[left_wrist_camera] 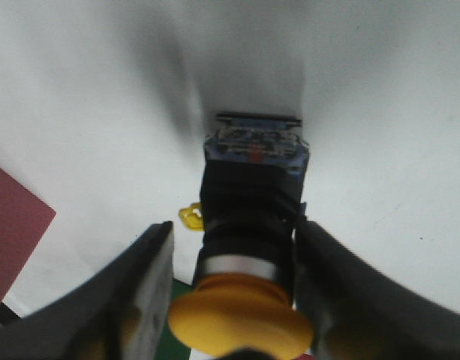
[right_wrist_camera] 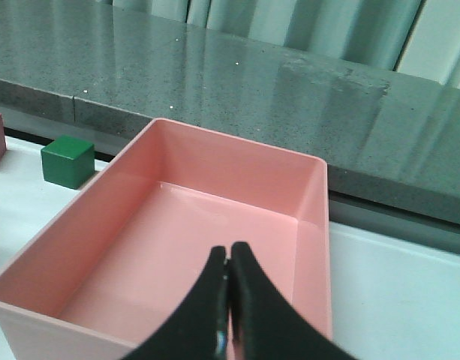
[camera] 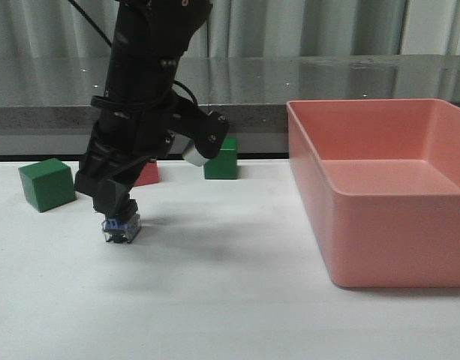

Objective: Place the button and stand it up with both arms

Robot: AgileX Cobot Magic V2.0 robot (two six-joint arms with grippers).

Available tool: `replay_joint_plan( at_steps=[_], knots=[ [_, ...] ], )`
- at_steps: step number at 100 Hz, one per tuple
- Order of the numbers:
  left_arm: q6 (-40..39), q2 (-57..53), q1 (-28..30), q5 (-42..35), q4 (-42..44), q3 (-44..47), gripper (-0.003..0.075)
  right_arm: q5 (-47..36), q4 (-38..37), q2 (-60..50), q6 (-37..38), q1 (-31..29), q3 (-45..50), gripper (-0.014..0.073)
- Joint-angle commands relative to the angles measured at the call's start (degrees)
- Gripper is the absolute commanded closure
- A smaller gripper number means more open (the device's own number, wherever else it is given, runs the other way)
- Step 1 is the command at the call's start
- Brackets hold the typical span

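- Left tool [camera: 118, 217] hangs low over the white desk [camera: 214, 285], left of centre in the front view, pointing steeply down.
- Its fingers [left_wrist_camera: 143, 300] sit on either side of the button [left_wrist_camera: 248, 225], opening away from the black barrel to let it go.
- Button orientation: clear-blue square base points down toward the desk, yellow mushroom cap is up between the fingers, silver collar just below the cap.
- Front view shows only the blue base [camera: 121, 229] poking out under the tool; it is at or just above the desk surface, and contact cannot be confirmed.
- A small yellow tab shows beside the barrel in the left wrist view; what it belongs to is unclear.
- Right tool [right_wrist_camera: 230, 300] has its two black fingers pressed together with nothing between them. It hovers over the pink bin [right_wrist_camera: 320, 225].
- Pink bin [camera: 312, 150] stands on the right side of the desk, well apart from the button.
- Near green cube [camera: 46, 184] sits on the desk left of the left arm; far green cube [camera: 221, 159] sits behind it, toward the bin.
- Red cube [camera: 147, 174] is partly hidden behind the left arm, between the two green cubes.
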Motion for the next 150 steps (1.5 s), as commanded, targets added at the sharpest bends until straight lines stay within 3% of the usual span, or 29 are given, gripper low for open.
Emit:
replay_joint_plan(
  at_steps=[1,10,66,80,88,104,123,135,150],
  knots=[
    [-0.40,-3.03,-0.48,3.03,1.22,-2.25,0.0216,-4.04,-0.46,0.31,0.08,-0.23,-1.51,0.0654],
    [-0.64,-3.26,-0.48,3.03,1.22,-3.25,0.0139,-4.04,-0.46,0.31,0.08,-0.23,-1.51,0.0654],
    [-0.86,-15.89,-0.48,3.15,-5.40,-3.37,0.0157,-4.04,-0.46,0.31,0.08,-0.23,-1.51,0.0654],
    [-4.70,-21.88,-0.48,3.15,-5.16,-3.37,0.0281,-4.04,-0.46,0.31,0.08,-0.23,-1.51,0.0654],
    [-5.76,-25.31,-0.25,3.05,-4.79,-3.37,0.0426,-4.04,-0.46,0.31,0.08,-0.23,-1.51,0.0654],
    [-16.01,-31.94,1.21,2.20,-4.79,-3.37,0.0738,-4.04,-0.46,0.31,0.08,-0.23,-1.51,0.0654],
    [-27.54,-38.82,4.07,-0.71,-4.91,-2.49,0.0739,-4.04,-0.46,0.31,0.08,-0.23,-1.51,0.0654],
    [-30.48,-44.82,4.80,-11.31,-6.70,3.29,0.0739,-4.04,-0.46,0.31,0.08,-0.23,-1.51,0.0654],
    [-35.50,-54.46,4.80,-27.20,-7.90,17.28,0.0739,-4.04,-0.46,0.31,0.08,-0.23,-1.51,0.0654]
  ],
)
